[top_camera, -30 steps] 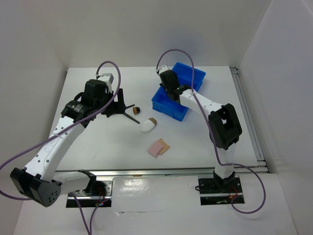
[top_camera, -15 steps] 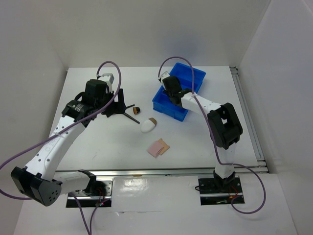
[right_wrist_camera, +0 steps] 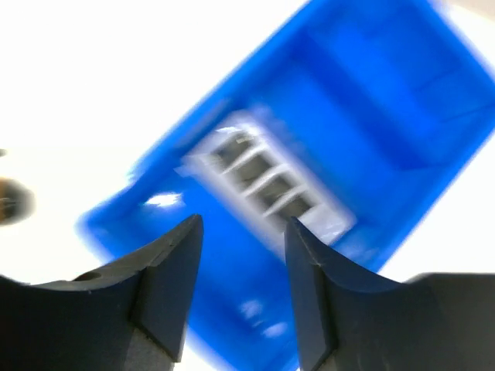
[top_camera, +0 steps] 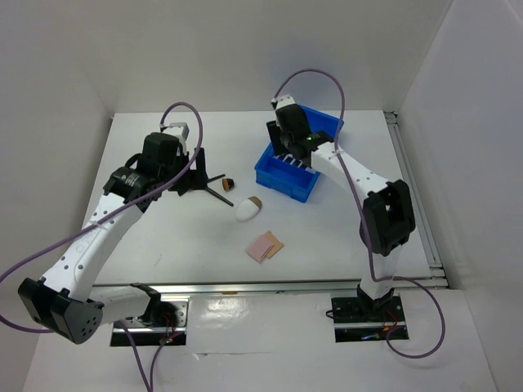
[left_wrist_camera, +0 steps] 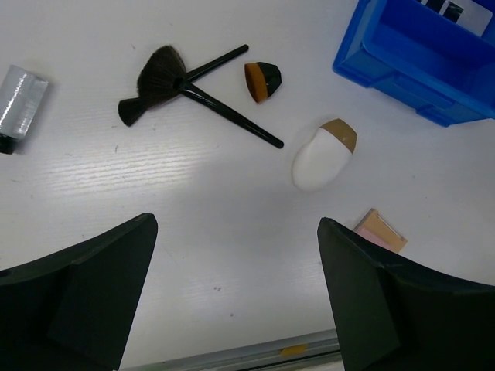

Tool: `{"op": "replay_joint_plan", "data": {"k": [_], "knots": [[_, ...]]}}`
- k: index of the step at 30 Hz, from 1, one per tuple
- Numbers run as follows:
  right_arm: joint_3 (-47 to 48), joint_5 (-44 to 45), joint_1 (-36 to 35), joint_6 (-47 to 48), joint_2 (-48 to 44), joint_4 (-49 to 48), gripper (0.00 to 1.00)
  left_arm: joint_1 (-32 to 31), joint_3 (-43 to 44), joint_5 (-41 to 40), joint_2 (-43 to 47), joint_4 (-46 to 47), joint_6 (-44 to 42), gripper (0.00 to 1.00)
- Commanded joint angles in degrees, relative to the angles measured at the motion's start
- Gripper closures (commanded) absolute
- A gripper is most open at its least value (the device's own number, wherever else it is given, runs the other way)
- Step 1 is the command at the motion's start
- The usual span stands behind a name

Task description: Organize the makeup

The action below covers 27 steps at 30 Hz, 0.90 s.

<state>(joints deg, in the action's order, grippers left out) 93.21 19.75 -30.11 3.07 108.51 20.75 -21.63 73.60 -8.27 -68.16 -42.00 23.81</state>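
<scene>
The left end effector (left_wrist_camera: 236, 259) hangs over the white surface (left_wrist_camera: 193, 193) with its fingers spread wide and nothing between them. Above it in the wrist view, two thin black brushes (left_wrist_camera: 203, 87) lie crossed at the upper left, and a stubby brush head (left_wrist_camera: 263, 80) with an orange face sits just beside them. The white egg-shaped sponge (left_wrist_camera: 321, 157), tan tip upward, lies right of centre. The pink and tan pads (left_wrist_camera: 380, 230) overlap at the lower right. The right end effector (right_wrist_camera: 240, 232) is over the blue tray (right_wrist_camera: 371, 100), fingers parted and gripping nothing; that view is blurred. The dark palette (right_wrist_camera: 267, 184) lies inside the tray, across its middle.
</scene>
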Motion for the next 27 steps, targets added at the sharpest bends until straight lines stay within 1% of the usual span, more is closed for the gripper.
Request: {"op": "replay_joint_plan", "data": {"k": [1, 2, 3, 4, 5, 6, 7, 8, 10, 11, 14, 16, 18, 22, 26, 27], "knots": [[-1.43, -13.48, -1.53, -17.25, -8.04, 8.14, 0.41, -0.17, 2.15, -4.55, -0.04, -0.19, -1.93, 0.01], [-2.76, -16.29, -2.05, -20.79, -8.05, 9.12, 0.36, -0.17, 2.16, -5.08, -0.04, -0.71, -1.93, 0.01], [-3.99, -17.19, -2.76, -24.48, -8.66, 10.09, 0.30, -0.17, 2.16, -5.61, -0.56, -0.72, -1.93, 0.01], [-6.70, -17.20, -4.07, -32.09, -8.66, 11.84, 0.26, -0.17, 2.68, -6.31, -0.57, -0.72, -1.93, 0.01], [-8.20, -17.90, -4.78, -36.08, -8.67, 12.38, 0.19, -0.17, 2.69, -6.32, -0.57, -1.33, -1.41, 0.01], [-9.52, -18.42, -6.00, -42.90, -8.67, 12.38, 0.17, -0.17, 2.69, -6.32, -1.09, -1.33, -1.40, 0.01], [-11.71, -18.43, -6.80, -45.58, -8.67, 12.90, 0.15, -0.17, 2.69, -6.32, -1.10, -1.33, -1.40, 0.01], [-12.34, -18.95, -7.68, -47.96, -8.67, 12.91, 0.12, -0.17, 2.69, -6.32, -1.10, -1.33, -1.40, 0.01], [-12.35, -18.43, -9.87, -54.10, -7.09, 12.91, 0.10, -0.17, 2.69, -5.18, -1.10, -1.33, -1.40, 0.01], [-11.48, -17.82, -10.49, -55.88, -5.43, 13.69, 0.07, -0.17, 2.69, -5.17, -0.49, -1.33, -1.40, 0.01], [-10.42, -17.29, -12.33, -60.89, -2.87, 14.22, 0.04, -0.17, 2.16, -5.17, 0.13, -1.33, -1.40, 0.01], [-8.67, -16.24, -12.95, -62.30, -0.15, 14.23, 0.04, -0.17, 1.55, -5.17, 0.75, -1.33, -0.88, 0.01], [-5.95, -15.10, -13.57, -64.23, 3.44, 16.24, 0.03, -0.17, 1.02, -5.17, 1.36, -1.33, -0.87, 0.01], [0.21, -11.23, -14.10, -65.47, 9.87, 22.04, 0.00, -0.17, 1.02, -5.17, 1.36, -1.33, -0.87, 0.01], [2.15, -9.03, -15.24, -66.08, 13.04, 22.05, 0.00, -0.17, 0.49, -5.17, 1.89, -1.33, -0.87, 0.01], [2.85, -8.33, -15.24, -66.09, 13.57, 23.53, 0.00, -0.17, -0.03, -4.65, 1.89, -1.33, -0.87, 0.01]]}}
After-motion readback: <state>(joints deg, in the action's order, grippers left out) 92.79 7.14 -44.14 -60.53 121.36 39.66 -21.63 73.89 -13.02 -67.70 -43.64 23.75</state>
